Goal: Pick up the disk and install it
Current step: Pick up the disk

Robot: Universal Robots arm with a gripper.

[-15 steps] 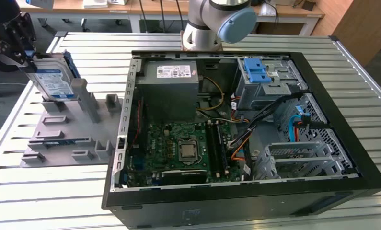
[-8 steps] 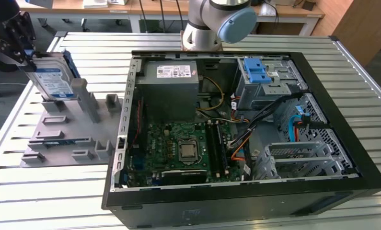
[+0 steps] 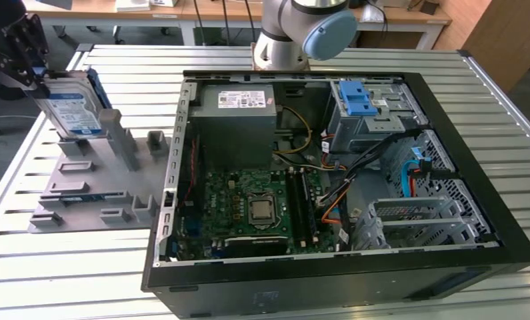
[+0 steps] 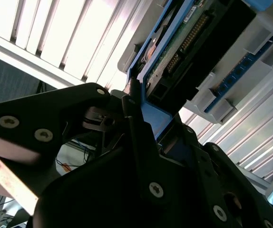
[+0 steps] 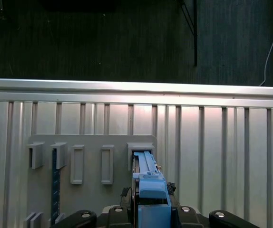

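Note:
The disk (image 3: 72, 110), a silver drive with a white-and-blue label in a blue frame, stands on edge in a slot of the grey holder plate (image 3: 91, 200) at the exterior view's left. My gripper (image 3: 41, 75) is at its upper end, shut on the blue frame. In the second wrist view the black fingers (image 4: 132, 124) clamp the frame's end, with the disk (image 4: 189, 38) reaching away from them. In the first wrist view the disk (image 5: 145, 173) shows edge-on, its far end in a slot of the holder plate (image 5: 91, 142).
An open computer case (image 3: 478, 167) lies on the slatted metal table (image 3: 514, 100), to the exterior view's right of the holder. Inside it are a drive cage with a blue latch (image 3: 358, 100), a motherboard (image 3: 251, 207) and cables. The arm's base (image 3: 291, 37) stands behind the case.

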